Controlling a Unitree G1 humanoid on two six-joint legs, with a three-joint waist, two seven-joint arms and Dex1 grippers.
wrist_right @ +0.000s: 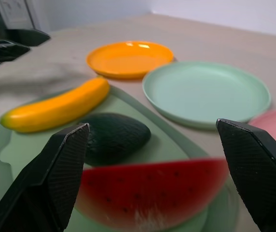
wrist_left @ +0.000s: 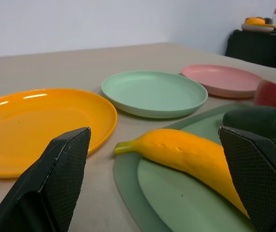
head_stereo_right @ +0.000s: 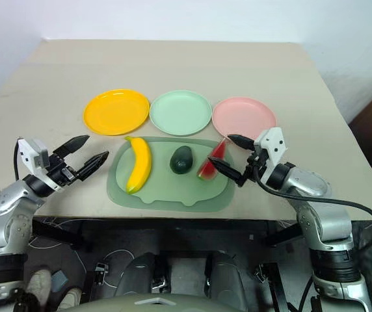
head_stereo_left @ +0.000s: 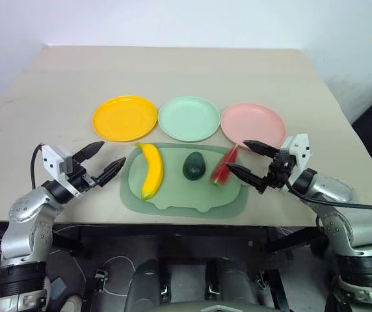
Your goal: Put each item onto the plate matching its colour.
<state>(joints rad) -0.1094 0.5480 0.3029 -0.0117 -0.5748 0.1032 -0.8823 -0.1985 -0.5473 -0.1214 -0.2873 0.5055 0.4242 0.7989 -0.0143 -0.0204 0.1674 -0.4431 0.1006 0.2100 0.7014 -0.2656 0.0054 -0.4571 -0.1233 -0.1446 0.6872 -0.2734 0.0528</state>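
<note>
Three toy foods lie on a translucent green tray [head_stereo_left: 173, 195]: a yellow banana [head_stereo_left: 151, 170] at its left, a dark green avocado [head_stereo_left: 194, 166] in the middle, a red watermelon slice [head_stereo_left: 224, 166] at its right. Behind the tray stand a yellow-orange plate [head_stereo_left: 125, 117], a mint green plate [head_stereo_left: 188, 118] and a pink plate [head_stereo_left: 253, 125], all bare. My left gripper [head_stereo_left: 103, 162] hovers open just left of the tray, pointing toward the banana. On the other side my right gripper [head_stereo_left: 244, 158] is open too, its fingers just right of the watermelon's far half without touching it.
The beige table [head_stereo_left: 173, 71] stretches wide behind the plates. Its front edge runs just below the tray. A dark cabinet [wrist_left: 261, 46] with a plate on top stands off past the table's right side.
</note>
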